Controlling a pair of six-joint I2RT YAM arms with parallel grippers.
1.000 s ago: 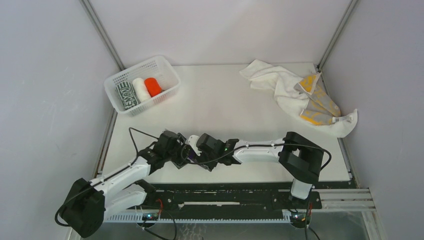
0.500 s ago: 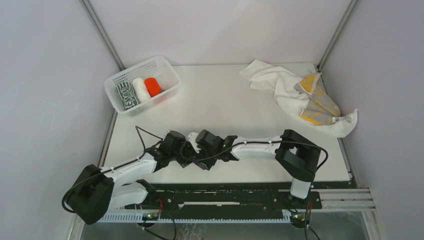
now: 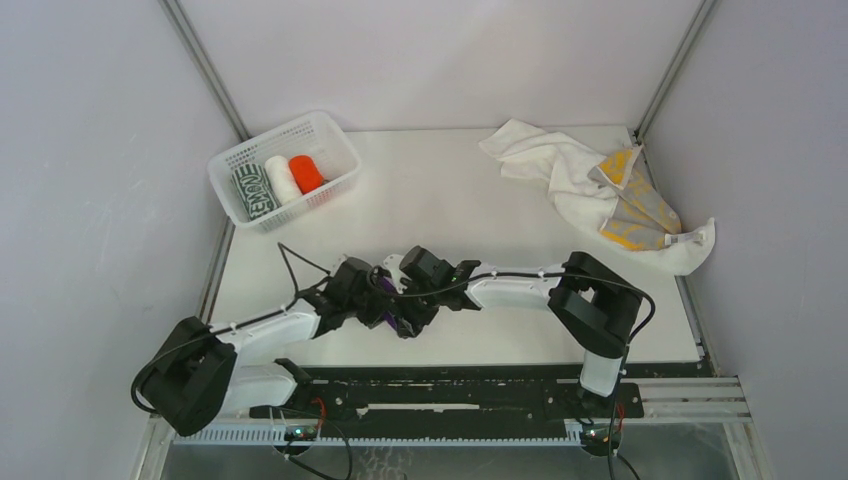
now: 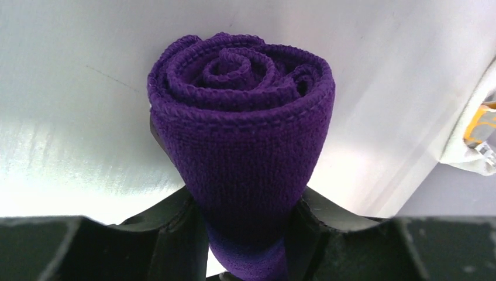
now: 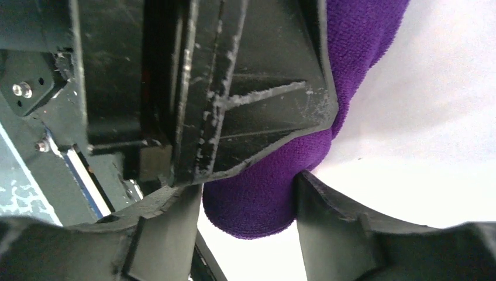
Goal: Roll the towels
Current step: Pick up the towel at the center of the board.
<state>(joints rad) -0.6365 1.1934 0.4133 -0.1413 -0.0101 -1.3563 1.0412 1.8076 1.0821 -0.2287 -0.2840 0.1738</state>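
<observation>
The white table (image 3: 450,200) fills the floor between bare walls. My left gripper (image 4: 245,206) has just clamped the rolled purple towel (image 4: 245,146), low centre in the top view; a second ago it stood wider. My right gripper (image 5: 248,190) straddles the roll's other end, and I cannot tell whether it is gripping or slackening. The roll looks finished.

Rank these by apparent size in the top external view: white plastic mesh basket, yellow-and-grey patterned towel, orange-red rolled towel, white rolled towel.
1. White plastic mesh basket
2. Yellow-and-grey patterned towel, crumpled
3. White rolled towel and orange-red rolled towel: nearly alike, not ranked.
</observation>
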